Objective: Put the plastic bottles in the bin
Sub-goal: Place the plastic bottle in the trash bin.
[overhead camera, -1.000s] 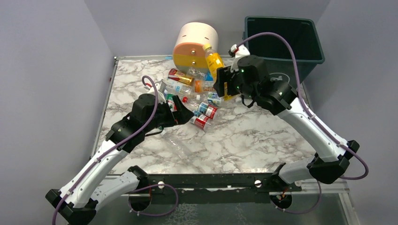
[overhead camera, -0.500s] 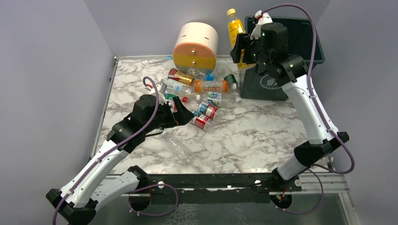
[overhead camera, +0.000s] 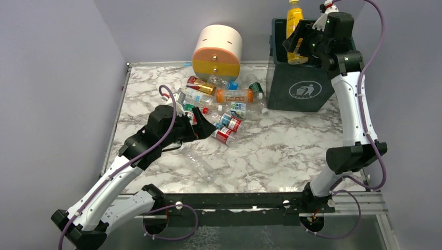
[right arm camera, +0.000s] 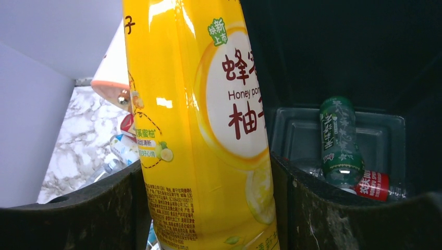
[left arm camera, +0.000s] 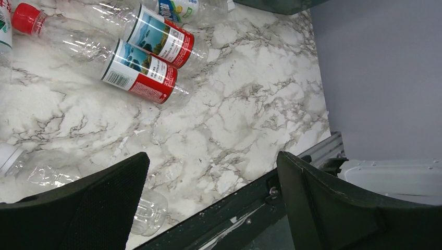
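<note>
Right gripper [right arm camera: 206,172] grasps the yellow bottle [right arm camera: 208,104] over the bin [overhead camera: 281,96]; left gripper [left arm camera: 212,156] gapes. Bottle stands upright, cap [overhead camera: 293,1] at twelve o'clock.

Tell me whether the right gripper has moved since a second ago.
Yes. The right gripper, shut on the yellow bottle, has swung up and rightward from beside the round drawer unit to over the bin's open top.

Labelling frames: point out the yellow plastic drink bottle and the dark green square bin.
yellow plastic drink bottle [right arm camera: 208,130], right wrist view, label.
dark green square bin [overhead camera: 284,89], top external view, front wall.
</note>
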`<state>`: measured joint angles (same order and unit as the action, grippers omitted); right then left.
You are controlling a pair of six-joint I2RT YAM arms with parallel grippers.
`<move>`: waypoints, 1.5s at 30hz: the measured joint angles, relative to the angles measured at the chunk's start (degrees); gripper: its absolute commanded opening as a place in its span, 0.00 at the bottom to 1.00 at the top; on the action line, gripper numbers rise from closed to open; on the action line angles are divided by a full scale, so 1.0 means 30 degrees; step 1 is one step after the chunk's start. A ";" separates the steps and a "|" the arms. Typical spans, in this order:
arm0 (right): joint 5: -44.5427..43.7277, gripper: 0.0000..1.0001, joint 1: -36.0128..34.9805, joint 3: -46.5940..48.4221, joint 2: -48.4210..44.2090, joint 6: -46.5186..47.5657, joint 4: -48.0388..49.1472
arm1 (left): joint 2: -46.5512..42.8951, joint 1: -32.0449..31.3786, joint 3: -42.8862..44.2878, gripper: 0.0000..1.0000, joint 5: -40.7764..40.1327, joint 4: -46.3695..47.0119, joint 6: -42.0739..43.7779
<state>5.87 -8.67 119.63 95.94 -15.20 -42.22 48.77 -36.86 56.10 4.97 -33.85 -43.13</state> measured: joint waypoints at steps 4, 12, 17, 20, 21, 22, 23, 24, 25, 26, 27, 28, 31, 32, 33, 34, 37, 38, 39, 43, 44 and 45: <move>0.1428 0.72 0.1377 0.0000 0.0306 -0.0721 0.0408 | 0.0000 0.0000 0.0000 0.99 0.0007 0.0000 -0.0058; 0.2965 0.73 0.2900 0.0007 0.0605 -0.1596 0.1464 | 0.0000 0.0000 0.0000 0.99 0.0058 0.0007 -0.0117; 0.3410 0.74 0.3060 0.0182 0.1239 -0.1785 0.2120 | 0.0000 0.0000 0.0000 0.99 0.0058 0.0015 -0.0138; 0.3752 0.74 0.3118 0.0379 0.1916 -0.1945 0.2441 | 0.0000 0.0000 0.0000 0.99 0.0066 0.0036 -0.0138; 0.3869 0.74 0.3162 0.0386 0.2149 -0.1996 0.2557 | 0.0000 0.0000 0.0000 0.99 0.0058 0.0036 -0.0138; 0.3956 0.74 0.3184 0.0386 0.2361 -0.2062 0.2645 | 0.0000 0.0000 0.0000 0.99 0.0066 0.0044 -0.0138; 0.4036 0.75 0.3228 0.0386 0.2550 -0.2127 0.2703 | 0.0000 0.0000 0.0000 0.99 0.0066 0.0044 -0.0138; 0.4160 0.75 0.3271 0.0393 0.2783 -0.2215 0.2783 | 0.0000 0.0000 0.0000 0.99 0.0066 0.0051 -0.0138; 0.4284 0.76 0.3286 0.0408 0.2973 -0.2288 0.2841 | 0.0000 0.0000 0.0000 0.99 0.0066 0.0051 -0.0138; 0.4401 0.76 0.3293 0.0488 0.3162 -0.2375 0.2871 | -0.0007 0.0000 0.0000 0.99 0.0066 0.0051 -0.0138; 0.4524 0.77 0.3300 0.0648 0.3373 -0.2441 0.2892 | -0.0007 0.0000 0.0000 0.99 0.0066 0.0058 -0.0138; 0.4692 0.79 0.3300 0.0816 0.3577 -0.2470 0.2943 | -0.0007 0.0000 0.0000 0.99 0.0066 0.0066 -0.0146; 0.5260 0.84 0.3300 0.1326 0.4065 -0.2674 0.3096 | -0.0029 0.0000 0.0000 0.99 0.0066 0.0087 -0.0160; 0.5457 0.86 0.3300 0.1421 0.4160 -0.2754 0.3184 | -0.0044 0.0000 -0.0007 0.99 0.0066 0.0095 -0.0168; 0.5683 0.89 0.3300 0.1574 0.4262 -0.2798 0.3198 | -0.0095 0.0000 -0.0029 0.99 0.0066 0.0109 -0.0182; 0.5872 0.92 0.3300 0.1654 0.4320 -0.2856 0.3228 | -0.0168 0.0000 -0.0073 0.99 0.0066 0.0131 -0.0197; 0.5996 0.93 0.3293 0.1661 0.4342 -0.2929 0.3213 | -0.0357 0.0000 -0.0226 0.99 0.0066 0.0131 -0.0233; 0.5996 0.93 0.3300 0.1661 0.4342 -0.2922 0.3206 | -0.0379 0.0000 -0.0248 0.99 0.0066 0.0124 -0.0255; 0.5989 0.93 0.3300 0.1661 0.4342 -0.2907 0.3206 | -0.0379 0.0000 -0.0248 0.99 0.0066 0.0124 -0.0270; 0.5996 0.93 0.3293 0.1661 0.4342 -0.2892 0.3191 | -0.0379 0.0000 -0.0248 0.99 0.0073 0.0131 -0.0270; 0.5996 0.93 0.3300 0.1661 0.4335 -0.2885 0.3184 | -0.0372 0.0000 -0.0248 0.99 0.0073 0.0124 -0.0270; 0.5996 0.93 0.3300 0.1661 0.4306 -0.2878 0.3177 | -0.0364 0.0000 -0.0248 0.99 0.0087 0.0124 -0.0270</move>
<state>23.86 1.23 124.62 108.86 -23.83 -32.69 47.68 -36.86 55.35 5.23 -33.47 -43.94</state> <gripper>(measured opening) 0.932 0.992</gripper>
